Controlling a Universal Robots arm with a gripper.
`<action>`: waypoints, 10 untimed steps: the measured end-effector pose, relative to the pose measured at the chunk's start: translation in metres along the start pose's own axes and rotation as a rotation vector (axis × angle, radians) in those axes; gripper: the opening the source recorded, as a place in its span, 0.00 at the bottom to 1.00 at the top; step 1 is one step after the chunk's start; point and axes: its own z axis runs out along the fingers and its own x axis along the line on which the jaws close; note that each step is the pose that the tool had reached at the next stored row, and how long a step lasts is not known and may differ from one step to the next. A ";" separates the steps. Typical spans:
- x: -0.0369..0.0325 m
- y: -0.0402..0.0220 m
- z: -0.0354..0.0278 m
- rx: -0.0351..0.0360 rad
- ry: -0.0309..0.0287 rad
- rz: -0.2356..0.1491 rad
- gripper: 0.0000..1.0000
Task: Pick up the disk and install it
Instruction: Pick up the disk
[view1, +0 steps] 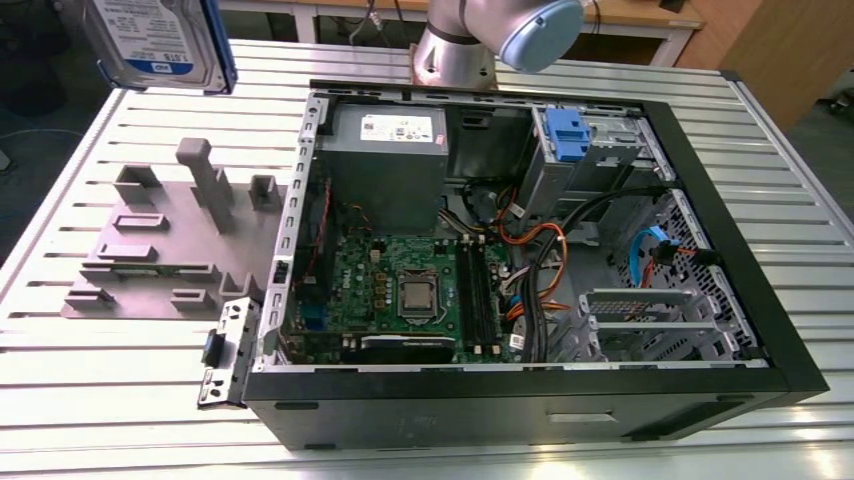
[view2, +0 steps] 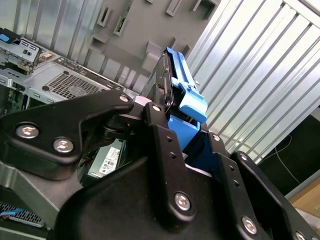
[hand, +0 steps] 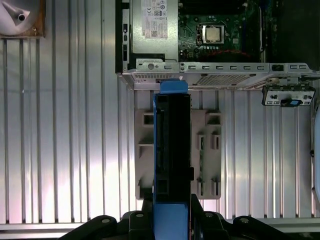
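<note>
We find the gripper (view2: 182, 134) clamped on the disk (view2: 176, 92), black fingers (view2: 159, 131) pressed against the blue side rails, with the drive held on edge in the air. The pickup looks done and the install has not begun.

The disk hangs outside the open computer case (view1: 534, 392), beyond the wall nearest the power supply (view1: 387, 150). It is directly above the grey fixture plate (view1: 147, 250), which lies on the slatted table (view1: 80, 400) beside that wall. The drive bay (view1: 587, 150) sits inside the case on the side far from the plate.

In our judgement the carry will go well only if the grip on the rails holds without slipping. A drive pinched at one end can pivot in the fingers. We would want it high enough to clear the case's raised wall and the power supply. Its long edge should be squared to the bay. The loose cables (view1: 541, 245) inside the case beside the bay look like the likeliest snag.
</note>
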 end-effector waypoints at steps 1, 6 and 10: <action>0.0000 0.0009 0.0000 0.0000 0.0000 0.000 0.36; 0.0002 0.0052 0.0000 0.0000 0.0000 0.000 0.36; 0.0003 0.0086 0.0000 -0.0001 0.0000 0.000 0.36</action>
